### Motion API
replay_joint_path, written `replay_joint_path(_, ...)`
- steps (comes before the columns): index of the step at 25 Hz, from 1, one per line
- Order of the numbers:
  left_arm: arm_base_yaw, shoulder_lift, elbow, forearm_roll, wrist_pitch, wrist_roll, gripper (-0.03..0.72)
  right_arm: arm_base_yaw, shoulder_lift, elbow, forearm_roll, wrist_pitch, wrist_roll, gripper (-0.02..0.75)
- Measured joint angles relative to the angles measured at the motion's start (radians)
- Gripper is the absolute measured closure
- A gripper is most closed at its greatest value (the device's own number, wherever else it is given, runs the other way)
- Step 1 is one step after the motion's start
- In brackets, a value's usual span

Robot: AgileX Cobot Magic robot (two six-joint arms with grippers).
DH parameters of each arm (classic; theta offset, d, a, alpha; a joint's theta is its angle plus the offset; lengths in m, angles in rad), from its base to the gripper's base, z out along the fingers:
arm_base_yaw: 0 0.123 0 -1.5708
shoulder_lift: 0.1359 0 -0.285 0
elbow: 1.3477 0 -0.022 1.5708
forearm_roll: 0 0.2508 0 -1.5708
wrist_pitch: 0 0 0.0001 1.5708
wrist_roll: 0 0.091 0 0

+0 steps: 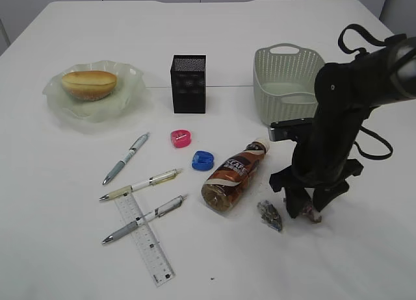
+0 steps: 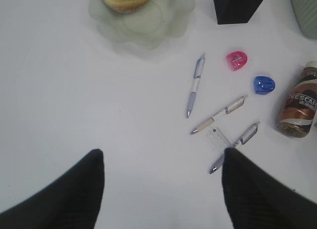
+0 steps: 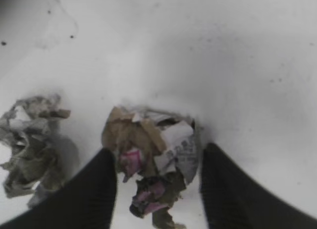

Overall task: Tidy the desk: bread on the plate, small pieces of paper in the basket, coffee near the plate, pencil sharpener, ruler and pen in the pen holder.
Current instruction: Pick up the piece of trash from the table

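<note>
Right tool (image 3: 157, 189) straddles a crumpled paper ball (image 3: 151, 159), fingers partly open; left tool (image 2: 163, 189) wide, empty.

The table (image 1: 58, 183) is plain white; the plate (image 1: 123, 95) pale translucent green, its bread (image 1: 89, 84) golden-brown; the pen holder (image 1: 188, 84) black with a dotted mesh pattern; the basket (image 1: 286, 86) pale grey-green, woven-look; one sharpener (image 1: 181, 139) pink, the other sharpener (image 1: 203, 160) blue; the coffee bottle (image 1: 233, 176) brown with a cream cap — the crumpled paper (image 3: 151, 154) tan, grey-printed, flecked pink.
</note>
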Motion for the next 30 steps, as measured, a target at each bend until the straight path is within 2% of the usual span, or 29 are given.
replay_joint_path(4,0.000,0.000,0.000,0.000,0.000,0.000,0.158,0.000,0.006,-0.019,-0.002,0.035,-0.005,0.612)
replay_joint_path(7,0.000,0.000,0.000,0.000,0.000,0.000,0.160,0.000,0.006,-0.047,-0.002,0.071,-0.005,0.715)
replay_joint_path(14,0.000,0.000,0.000,0.000,0.000,0.000,0.176,0.000,0.006,-0.131,-0.002,0.185,-0.005,0.730)
replay_joint_path(19,0.000,0.000,0.000,0.000,0.000,0.000,0.176,0.000,0.006,-0.256,0.004,0.310,0.011,0.724)
replay_joint_path(20,0.000,0.000,0.000,0.000,0.000,0.000,0.176,0.000,0.006,-0.288,0.011,0.317,0.013,0.710)
replay_joint_path(25,0.000,0.000,0.000,0.000,0.000,0.000,0.178,0.000,0.006,-0.453,0.058,0.331,0.017,0.731)
replay_joint_path(30,0.000,0.000,0.000,0.000,0.000,0.000,0.181,0.000,0.008,-0.619,0.058,0.339,0.047,0.731)
